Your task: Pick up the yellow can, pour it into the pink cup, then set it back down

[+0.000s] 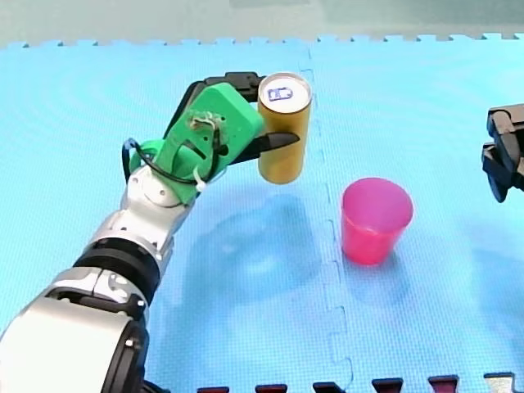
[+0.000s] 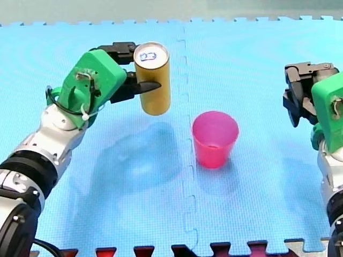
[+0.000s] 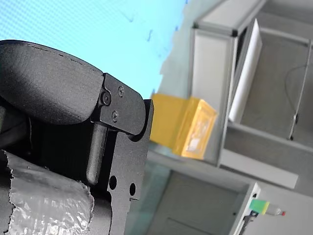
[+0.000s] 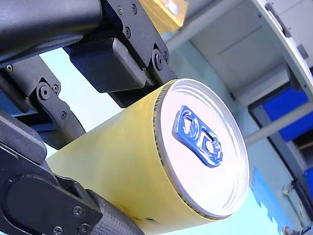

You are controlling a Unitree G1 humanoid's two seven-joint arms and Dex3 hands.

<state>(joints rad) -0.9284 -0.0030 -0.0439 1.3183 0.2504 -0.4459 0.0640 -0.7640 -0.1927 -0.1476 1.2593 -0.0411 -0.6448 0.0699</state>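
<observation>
Second head view: we hold the yellow can (image 2: pixel 153 80) lifted, left hand (image 2: pixel 104 80) closed round it; pouring into pink cup (image 2: pixel 215 139) and set-down remain; right hand (image 2: pixel 303 93) empty, aside

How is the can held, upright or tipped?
Upright: the can points top up in the left hand; right hand empty, far right.

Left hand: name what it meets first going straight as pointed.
Past the yellow can it grips, the left hand looks free to cross the blue mat; the pink cup seems off that line, depth unclear. The right hand hovers far right.
</observation>
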